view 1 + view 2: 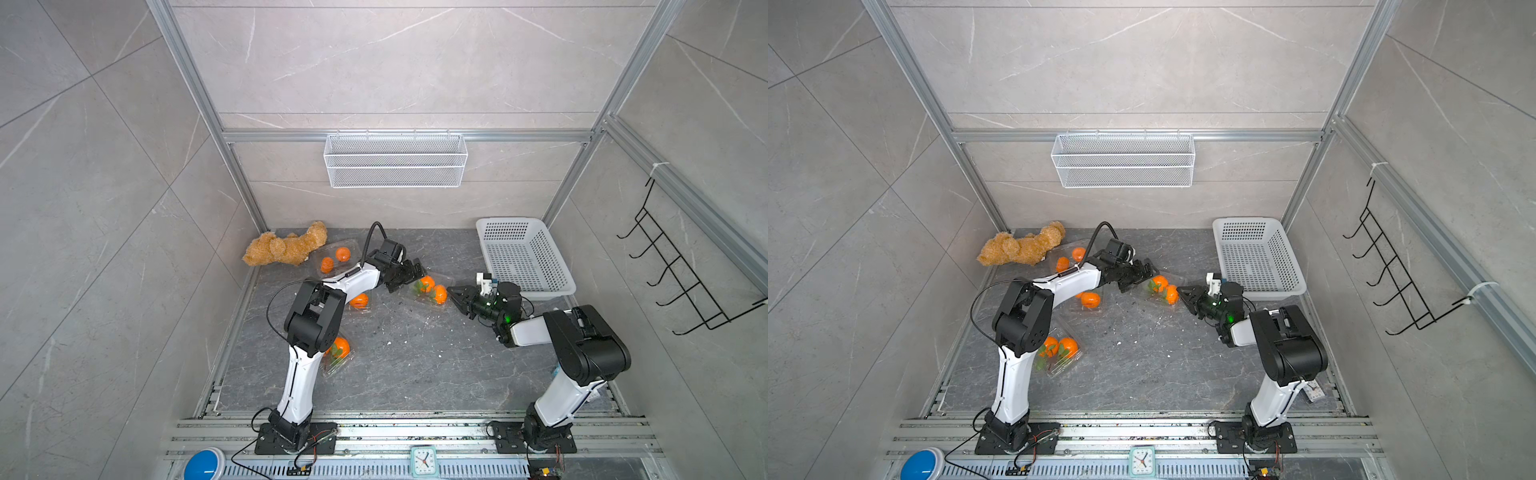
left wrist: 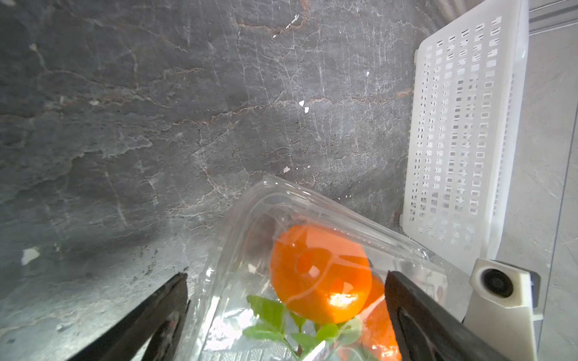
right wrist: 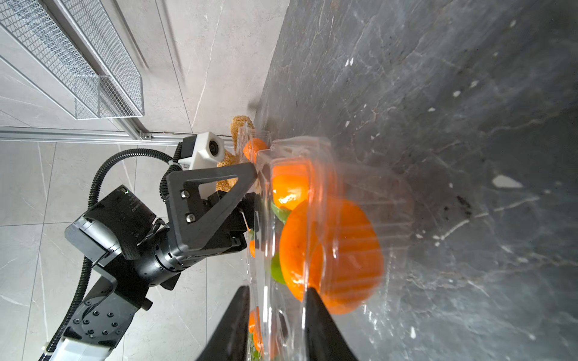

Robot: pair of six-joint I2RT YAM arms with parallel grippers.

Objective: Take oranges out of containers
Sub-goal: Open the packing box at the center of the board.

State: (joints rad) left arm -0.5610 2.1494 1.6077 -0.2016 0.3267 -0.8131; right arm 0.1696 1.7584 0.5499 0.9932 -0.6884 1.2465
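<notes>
A tan teddy bear (image 1: 286, 247) lies at the far left by the back wall; just beside it a clear clamshell box (image 1: 322, 251) holds two bare oranges (image 1: 343, 253). Nearer, half under the left arm, a second clamshell (image 1: 1100, 311) shows an orange (image 1: 1090, 300) through its plastic; a third clamshell (image 1: 1065, 365) holds two leafy oranges (image 1: 1068, 347).

At mid-table the fourth clamshell (image 2: 250, 225) holds a leafy pair (image 2: 319, 272). The left gripper (image 2: 286, 274) stands wide open with a finger either side of this box's end, gripping nothing. The right gripper (image 3: 276, 290) meets the opposite end with its jaws narrowed about the clear rim; whether they pinch it I cannot tell.

A white perforated basket (image 1: 557, 257) sits at the right rear corner.
</notes>
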